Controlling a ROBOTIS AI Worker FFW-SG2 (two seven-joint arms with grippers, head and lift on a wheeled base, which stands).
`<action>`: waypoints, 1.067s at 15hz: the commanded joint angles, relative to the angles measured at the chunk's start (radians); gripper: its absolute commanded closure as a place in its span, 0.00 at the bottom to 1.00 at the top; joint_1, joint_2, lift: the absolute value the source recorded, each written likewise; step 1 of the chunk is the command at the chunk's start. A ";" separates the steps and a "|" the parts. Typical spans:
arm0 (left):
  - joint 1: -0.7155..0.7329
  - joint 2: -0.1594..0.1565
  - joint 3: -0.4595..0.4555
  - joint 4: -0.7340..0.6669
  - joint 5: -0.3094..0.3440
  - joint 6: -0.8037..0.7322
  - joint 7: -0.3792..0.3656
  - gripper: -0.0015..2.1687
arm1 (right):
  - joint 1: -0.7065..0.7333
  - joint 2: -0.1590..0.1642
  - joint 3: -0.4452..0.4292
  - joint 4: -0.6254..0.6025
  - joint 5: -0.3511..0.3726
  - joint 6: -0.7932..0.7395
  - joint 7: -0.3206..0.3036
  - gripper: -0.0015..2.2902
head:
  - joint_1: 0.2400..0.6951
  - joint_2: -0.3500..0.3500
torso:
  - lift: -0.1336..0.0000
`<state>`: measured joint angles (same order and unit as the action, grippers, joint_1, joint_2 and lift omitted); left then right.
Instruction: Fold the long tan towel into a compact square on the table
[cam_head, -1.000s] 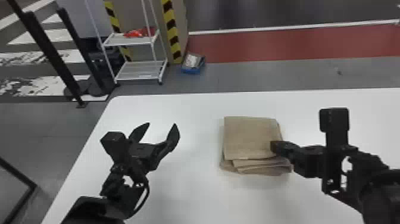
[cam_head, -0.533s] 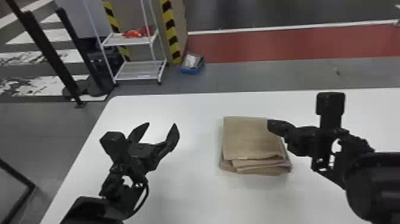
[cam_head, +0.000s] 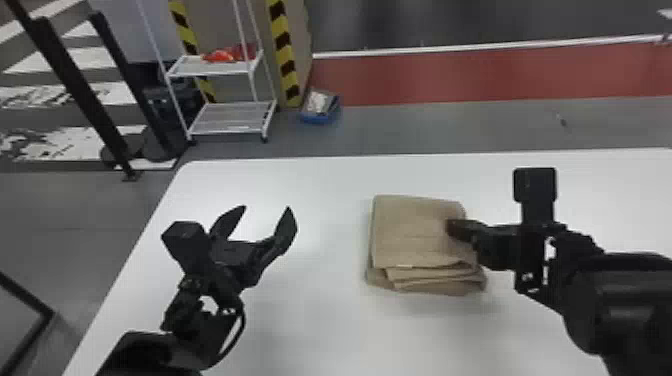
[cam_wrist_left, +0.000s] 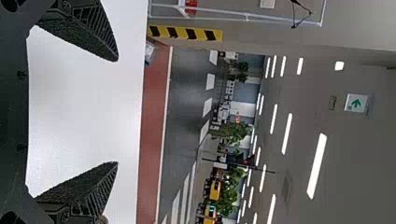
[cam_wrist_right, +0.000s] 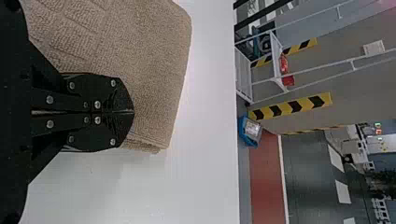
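Lowered slightly, my right jaws, closed on nothing, have the towel (cam_head: 415, 230) beneath their tips, left jaws spread empty; folding looks done, bar tidying.

Green arrow, pointing left, on a pale overhead sign (cam_wrist_left: 357, 103) below the ceiling (cam_wrist_left: 355, 182). Warning marking: slanted black bars on yellow, on the upright strips (cam_head: 284, 50) of the grey-brown wall (cam_head: 215, 22). Pale sheet (cam_wrist_right: 373, 48) on the wall too, any print too small to read; words and numbers: none legible.
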<state>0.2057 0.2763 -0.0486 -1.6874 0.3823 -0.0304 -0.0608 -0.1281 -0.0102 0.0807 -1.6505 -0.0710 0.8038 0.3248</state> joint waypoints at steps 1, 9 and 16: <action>0.003 0.000 0.006 -0.003 0.001 -0.001 0.001 0.04 | 0.096 0.001 -0.001 -0.157 -0.046 -0.154 -0.033 0.78 | 1.00 0.72 | 0.07; 0.027 0.006 0.009 0.014 -0.017 -0.148 -0.007 0.04 | 0.446 0.001 -0.006 -0.328 -0.050 -0.706 -0.187 0.02 | 1.00 0.70 | 0.07; 0.092 0.024 0.039 0.020 -0.057 -0.305 0.012 0.04 | 0.567 0.011 0.083 -0.370 0.053 -0.709 -0.308 0.03 | 1.00 0.73 | 0.07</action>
<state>0.2856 0.2935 -0.0368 -1.6593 0.3328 -0.3396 -0.0323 0.4262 -0.0004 0.1504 -2.0147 -0.0304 0.0956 0.0167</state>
